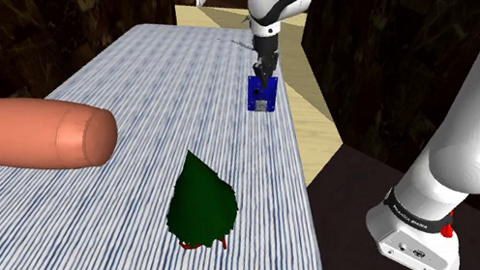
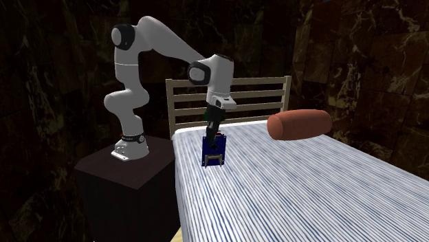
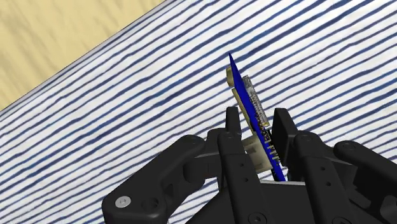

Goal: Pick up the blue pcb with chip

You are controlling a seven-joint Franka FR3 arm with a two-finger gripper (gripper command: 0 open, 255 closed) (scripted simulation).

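Striped blue-and-white bed cover (image 1: 128,116) was the work surface, with dark stone-look walls around it. The blue PCB (image 1: 262,93) hung upright directly under the gripper (image 1: 265,74), top edge up in the fingers and the rest of the board below them. It sat over the cover near the bed's edge on the shoulder view's right, toward the far end. Couldn't tell whether its lower edge touched the cover or cleared it.

In the wrist view the blue PCB (image 3: 250,105) ran edge-on between the two black fingers (image 3: 232,121), pale components on one face, reaching out past the tips. The gripper (image 3: 256,119) was closed narrow and clamped the board from both sides.

In the second exterior view the blue PCB (image 2: 214,151) was below the gripper (image 2: 214,133), by the bed's edge on that view's left, in front of the slatted headboard (image 2: 240,93). The arm came over from the dark stand (image 2: 127,172) beside the bed.

A reddish bolster (image 1: 32,134) lay across the cover, well apart from the board, on the shoulder view's left. A dark green cone-shaped tree (image 1: 201,203) stood on the cover nearer the camera, between the bolster and the bed's edge, also apart from the board. Tan floor (image 3: 51,44) showed past the cover in the wrist view.
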